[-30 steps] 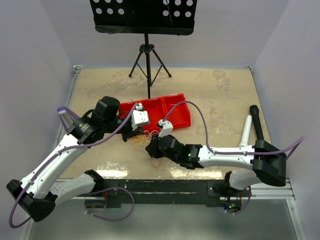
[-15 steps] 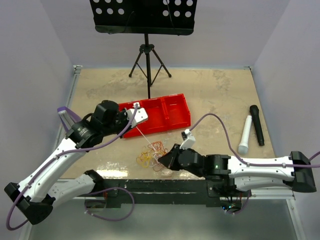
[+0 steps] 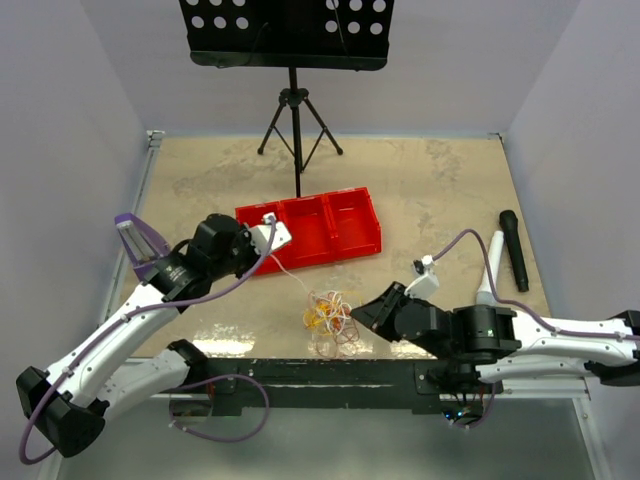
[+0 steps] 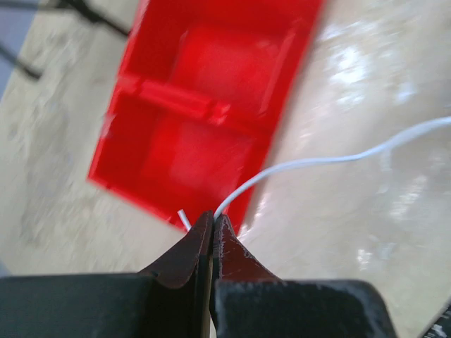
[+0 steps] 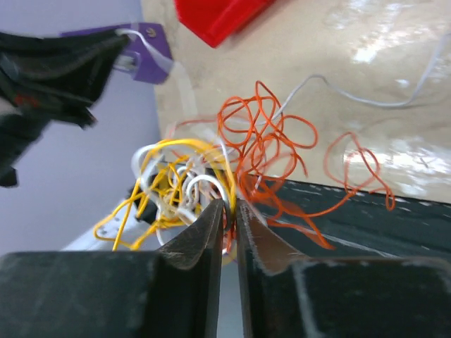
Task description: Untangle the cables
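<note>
A clump of thin yellow, white and red cables (image 3: 328, 315) hangs near the table's front edge. My right gripper (image 3: 356, 318) is shut on the clump; in the right wrist view (image 5: 230, 208) the strands (image 5: 211, 169) fan out above the jaws. My left gripper (image 3: 268, 252) is shut on one white cable (image 3: 292, 281) that runs from it down to the clump. In the left wrist view the gripper (image 4: 212, 220) pinches that white cable (image 4: 317, 160) near its end, in front of the red tray (image 4: 204, 105).
A red tray (image 3: 315, 228) with three compartments lies mid-table. A music stand (image 3: 292, 110) stands at the back. A white microphone (image 3: 488, 268) and a black microphone (image 3: 514, 249) lie at the right. A purple-tipped tool (image 3: 134, 240) is at the left.
My right arm has pulled back to the right and toward the front edge, dragging the clump with it. My left gripper has stayed by the tray, and the white cable is drawn out between them.
</note>
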Robot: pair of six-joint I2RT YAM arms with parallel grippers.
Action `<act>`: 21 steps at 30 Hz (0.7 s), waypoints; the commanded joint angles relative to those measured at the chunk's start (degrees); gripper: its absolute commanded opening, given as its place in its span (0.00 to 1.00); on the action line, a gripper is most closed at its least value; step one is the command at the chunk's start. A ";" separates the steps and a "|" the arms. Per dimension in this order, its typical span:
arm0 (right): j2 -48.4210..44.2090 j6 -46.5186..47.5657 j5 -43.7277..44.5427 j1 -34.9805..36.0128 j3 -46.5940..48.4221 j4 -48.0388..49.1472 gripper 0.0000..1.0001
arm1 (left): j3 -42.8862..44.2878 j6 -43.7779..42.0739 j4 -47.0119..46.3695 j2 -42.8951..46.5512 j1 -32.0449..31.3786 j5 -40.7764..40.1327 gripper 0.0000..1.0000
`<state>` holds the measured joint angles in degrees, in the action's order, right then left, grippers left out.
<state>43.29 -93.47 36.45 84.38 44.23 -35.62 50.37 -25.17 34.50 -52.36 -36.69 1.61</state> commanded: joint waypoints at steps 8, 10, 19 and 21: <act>10.40 8.65 -2.43 1.67 -0.28 -0.96 0.19 | 2.10 -2.34 5.22 -0.37 3.99 14.11 0.36; 12.95 9.97 -2.61 1.67 0.15 0.36 0.19 | 3.06 -2.87 6.28 -0.73 3.90 16.75 0.44; 19.37 15.33 -7.09 1.67 -2.56 9.77 0.42 | 4.92 -3.40 8.04 -2.22 3.82 26.85 0.53; 20.69 16.30 -7.35 1.67 -2.92 11.09 0.51 | 4.22 -3.83 8.48 -2.22 3.55 31.85 0.54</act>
<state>61.95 -80.44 30.50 85.84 42.52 -30.04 53.34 -28.16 41.65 -54.00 -32.69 22.92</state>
